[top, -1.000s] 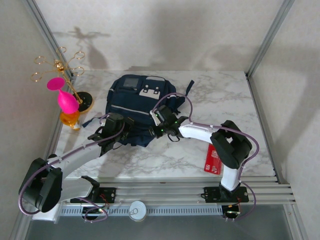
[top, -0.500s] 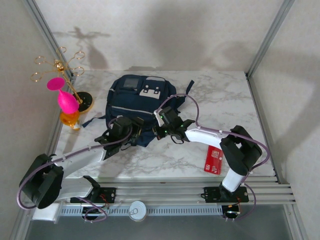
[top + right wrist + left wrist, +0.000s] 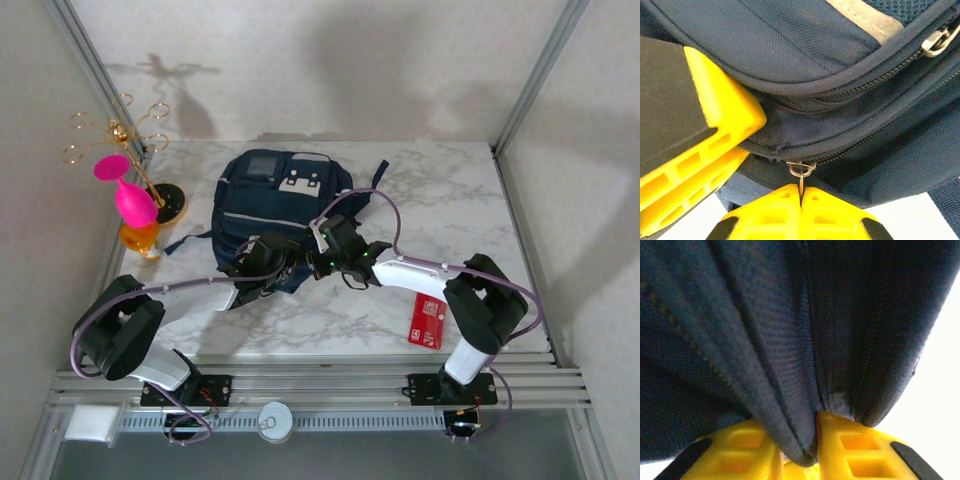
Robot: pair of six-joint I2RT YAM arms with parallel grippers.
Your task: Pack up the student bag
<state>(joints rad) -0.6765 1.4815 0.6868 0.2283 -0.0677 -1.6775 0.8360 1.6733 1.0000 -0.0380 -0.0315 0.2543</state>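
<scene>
Right gripper [image 3: 801, 199]: fingers pressed together on the metal zip pull [image 3: 801, 172] at the near edge of the student bag [image 3: 285, 195]. Left gripper [image 3: 810, 452]: nipped tight on a fold of its fabric alongside. Bag lies flat on the marble table [image 3: 450, 190]; soft, limp, probably light, so the cloth will bunch and is best taken at pull and seam

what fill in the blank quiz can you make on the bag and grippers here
1. The left gripper pinches the bag's fabric between ____ fingers.
2. The right gripper is shut on the zipper pull of the ____.
3. The card on the table is ____.
Missing words: yellow; bag; red.
</scene>
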